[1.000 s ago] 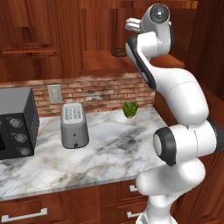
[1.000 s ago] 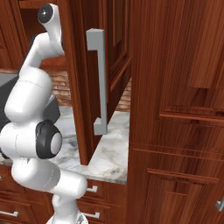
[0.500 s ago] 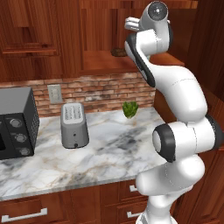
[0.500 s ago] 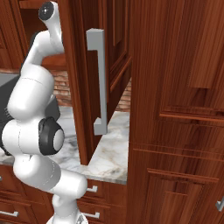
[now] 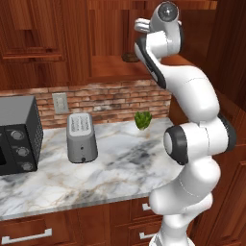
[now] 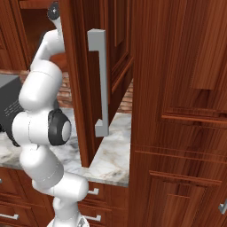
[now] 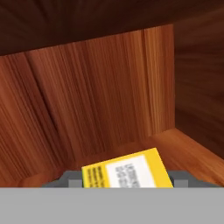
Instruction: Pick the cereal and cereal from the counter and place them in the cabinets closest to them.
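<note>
In the hand view a yellow cereal box (image 7: pixel 127 171) with a white label sits between my fingers, and my gripper (image 7: pixel 122 181) is shut on it. The box is inside a dark red-brown wall cabinet, just above its wooden shelf (image 7: pixel 190 146) and facing the back panel (image 7: pixel 100 96). In the left base view my arm (image 5: pixel 192 96) reaches up from the counter (image 5: pixel 115 168) into the open cabinet (image 5: pixel 110 33). The fingers themselves are hidden behind the wrist there.
On the marble counter stand a silver toaster (image 5: pixel 80 137), a black microwave (image 5: pixel 17 134) at the left, and a small green item (image 5: pixel 142 120) by the brick wall. The open cabinet door with its long silver handle (image 6: pixel 99 84) stands close to my arm's right.
The hand has edged slightly to the left, deeper into the cabinet, with the box still in its grip. Nothing on the counter has moved.
</note>
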Controlling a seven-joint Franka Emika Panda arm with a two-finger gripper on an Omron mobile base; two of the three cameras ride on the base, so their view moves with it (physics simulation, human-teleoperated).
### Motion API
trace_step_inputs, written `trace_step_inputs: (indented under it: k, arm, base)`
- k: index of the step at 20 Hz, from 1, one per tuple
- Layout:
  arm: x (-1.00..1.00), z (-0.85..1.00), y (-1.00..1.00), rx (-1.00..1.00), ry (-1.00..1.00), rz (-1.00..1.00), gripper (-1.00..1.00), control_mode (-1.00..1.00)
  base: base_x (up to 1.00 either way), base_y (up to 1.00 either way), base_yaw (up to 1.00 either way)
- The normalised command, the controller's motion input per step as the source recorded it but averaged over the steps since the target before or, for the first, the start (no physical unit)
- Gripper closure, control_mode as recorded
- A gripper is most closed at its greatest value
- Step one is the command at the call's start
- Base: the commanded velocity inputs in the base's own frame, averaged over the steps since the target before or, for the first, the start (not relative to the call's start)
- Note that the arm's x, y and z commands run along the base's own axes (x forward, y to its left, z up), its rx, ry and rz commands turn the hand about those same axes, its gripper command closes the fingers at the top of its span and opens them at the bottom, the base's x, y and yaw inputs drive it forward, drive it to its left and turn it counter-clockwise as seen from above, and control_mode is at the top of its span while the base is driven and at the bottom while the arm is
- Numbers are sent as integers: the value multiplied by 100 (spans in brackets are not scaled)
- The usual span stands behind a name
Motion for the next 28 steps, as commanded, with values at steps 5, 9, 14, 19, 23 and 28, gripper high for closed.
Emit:
trace_step_inputs:
  k: [5, 9, 14, 19, 23, 28]
  arm:
    - [40, -3, 2, 0, 1, -3, -100, -100]
    - [11, 0, 0, 0, 0, -6, -100, -100]
    - [6, 0, 0, 0, -1, -5, -100, -100]
    - [-75, -2, 1, 0, -11, 0, -100, -100]
    - [-94, -2, 1, -1, -8, 2, -100, -100]
    - [-100, -24, 0, -4, -7, 5, -100, -100]
  base:
    - [0, 0, 0]
    - [0, 0, 0]
    - [0, 0, 0]
    - [0, 0, 0]
    - [0, 0, 0]
    - [0, 0, 0]
